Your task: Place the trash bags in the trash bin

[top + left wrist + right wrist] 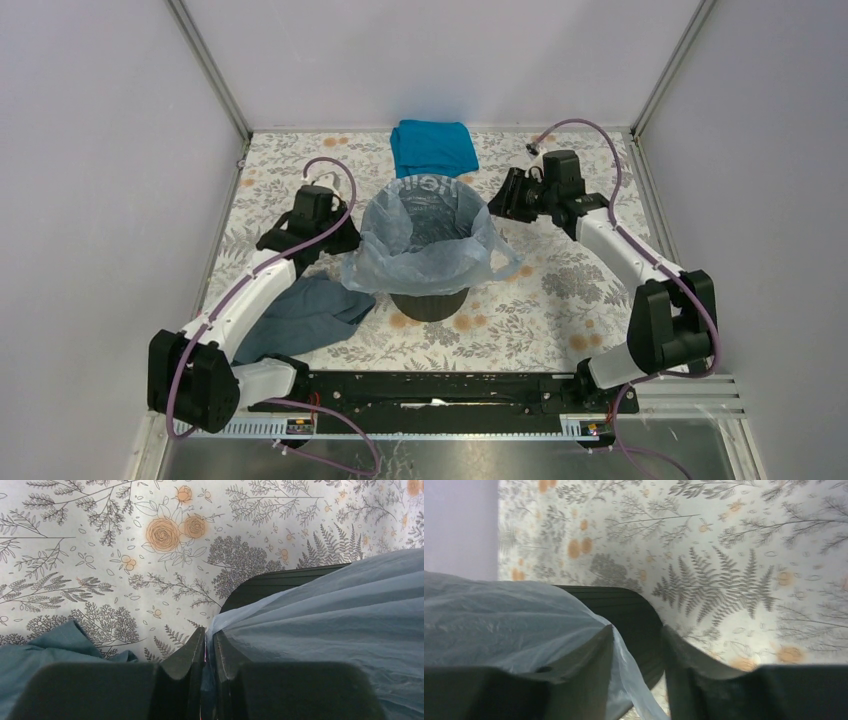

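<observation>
The black round trash bin [430,303] stands mid-table. The pale blue-grey trash bag [425,250] lines it, its mouth open and its edges draped over the rim and down the sides. My left gripper [345,235] is at the bin's left side, shut on the bag's edge [300,610]; the film runs between the fingers [192,652], with the bin [260,585] behind. My right gripper [503,197] is at the bin's right rim, open. In the right wrist view the bag [509,620] lies over its left finger [589,655] and hangs in the gap, the bin [634,615] below.
A teal cloth [432,147] lies folded behind the bin. A dark slate-grey cloth [300,317] lies left of the bin under my left arm, also showing in the left wrist view [45,655]. Grey walls enclose the floral table [560,300] on three sides.
</observation>
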You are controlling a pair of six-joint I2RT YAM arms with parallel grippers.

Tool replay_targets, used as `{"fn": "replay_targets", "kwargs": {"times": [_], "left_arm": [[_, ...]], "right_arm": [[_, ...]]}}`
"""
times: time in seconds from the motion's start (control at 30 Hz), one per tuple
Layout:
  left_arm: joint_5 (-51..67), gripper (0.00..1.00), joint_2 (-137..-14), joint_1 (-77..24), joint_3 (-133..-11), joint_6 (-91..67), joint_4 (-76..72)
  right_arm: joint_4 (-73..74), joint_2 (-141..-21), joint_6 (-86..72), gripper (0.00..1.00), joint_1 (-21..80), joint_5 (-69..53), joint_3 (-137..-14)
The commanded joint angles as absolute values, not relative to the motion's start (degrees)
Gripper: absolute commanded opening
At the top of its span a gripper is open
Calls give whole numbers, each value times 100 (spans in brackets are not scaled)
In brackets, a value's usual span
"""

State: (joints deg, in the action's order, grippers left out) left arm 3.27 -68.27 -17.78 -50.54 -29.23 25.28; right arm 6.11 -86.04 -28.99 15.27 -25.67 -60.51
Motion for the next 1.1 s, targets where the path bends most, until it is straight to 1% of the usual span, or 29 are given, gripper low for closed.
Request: {"fn": "replay_targets", "kwargs": {"times": [0.0, 0.17, 0.23, 0.4, 0.47, 0.5, 0.57, 0.67, 0.7, 0.73, 0.8, 0.83, 0.87, 0.93, 1.0, 1.07], "left_arm": [[648, 16, -6726, -1749, -4998, -2830, 2199], [918, 17, -6690, -1740, -4536, -3192, 1767], [874, 27, -6577, -1721, -4519, -3228, 1742], [616, 42, -6250, -1597, -4934, -2994, 2338], [663, 50, -6108, -1580, -4986, -2992, 2470], [720, 56, -6019, -1582, -4973, -3020, 2513], [770, 63, -5846, -1581, -4917, -3127, 2621], [703, 69, -5484, -1582, -4779, -3358, 2783], [645, 70, -5321, -1582, -4716, -3472, 2825], [610, 70, -5163, -1582, -4594, -3613, 2817], [699, 70, -4845, -1582, -4204, -3943, 2644], [839, 67, -4737, -1578, -3969, -4101, 2473], [968, 64, -4689, -1577, -3782, -4229, 2353], [1233, 52, -4751, -1582, -3481, -4441, 2113], [1437, 41, -4826, -1586, -3195, -4583, 1845], [1644, 32, -4907, -1594, -2916, -4701, 1440]], "right_arm": [[1927, -8121, -2034, 56, 1547, -1900, -6703], [2686, -7519, -1962, 75, 1517, -1692, -6767], [2788, -7164, -1956, 80, 1500, -1705, -6558], [2727, -6479, -2166, 83, 1472, -2052, -5621], [2537, -6330, -2312, 84, 1475, -2185, -5253], [2395, -6306, -2391, 84, 1476, -2279, -5067], [2112, -6376, -2565, 83, 1489, -2480, -4784], [1758, -6593, -2695, 82, 1617, -2602, -4603], [1591, -6652, -2760, 80, 1630, -2677, -4548], [1389, -6705, -2860, 75, 1641, -2739, -4474], [951, -6819, -3110, 63, 1664, -2912, -4218], [782, -6882, -3196, 54, 1687, -2889, -4116], [666, -6942, -3255, 47, 1709, -2834, -4028], [381, -7055, -3357, 37, 1737, -2676, -3810], [77, -7220, -3458, 29, 1736, -2577, -3621], [-275, -7499, -3536, 25, 1748, -2561, -3511]]}}
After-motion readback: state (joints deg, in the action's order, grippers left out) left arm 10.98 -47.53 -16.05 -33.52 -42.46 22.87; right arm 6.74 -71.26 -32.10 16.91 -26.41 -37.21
